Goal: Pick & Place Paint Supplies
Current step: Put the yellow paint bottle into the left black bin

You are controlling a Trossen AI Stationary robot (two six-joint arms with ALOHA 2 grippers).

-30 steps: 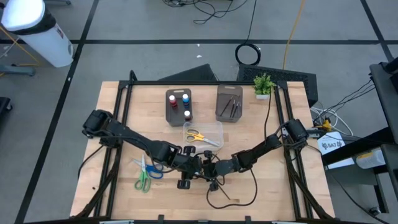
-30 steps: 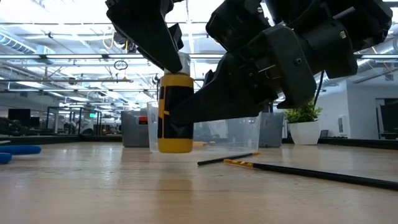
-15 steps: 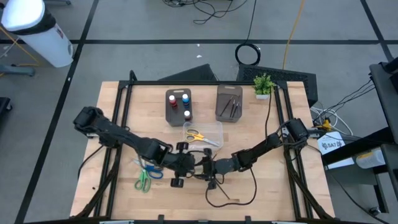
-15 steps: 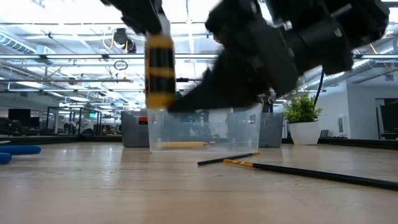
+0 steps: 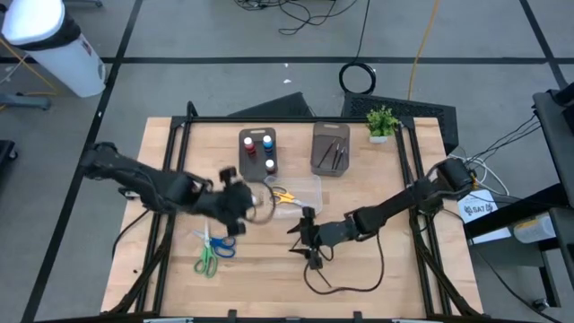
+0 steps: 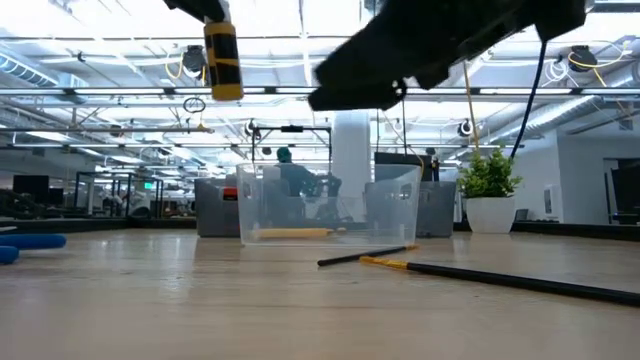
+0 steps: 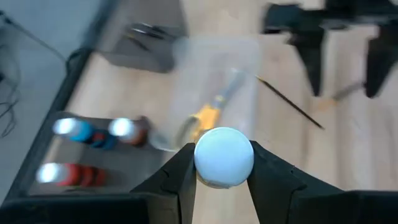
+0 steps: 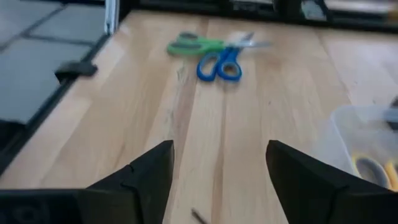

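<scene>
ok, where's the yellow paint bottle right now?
In the air, clamped in the left gripper: the yellow paint bottle hangs above the table, just left of the clear plastic box in the high view, near the tray of bottles.

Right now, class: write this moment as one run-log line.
left gripper: shut on pale-capped paint bottle, raised near clear box | right gripper: open, empty, above table | brushes: on table

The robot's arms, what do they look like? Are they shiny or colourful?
Not colourful. Both arms are black and built from jointed segments, with thin black cables running along them. The left gripper has two dark, wedge-shaped fingers; the right gripper has the same kind, broad and matte black. No stickers or markings show on them.
</scene>
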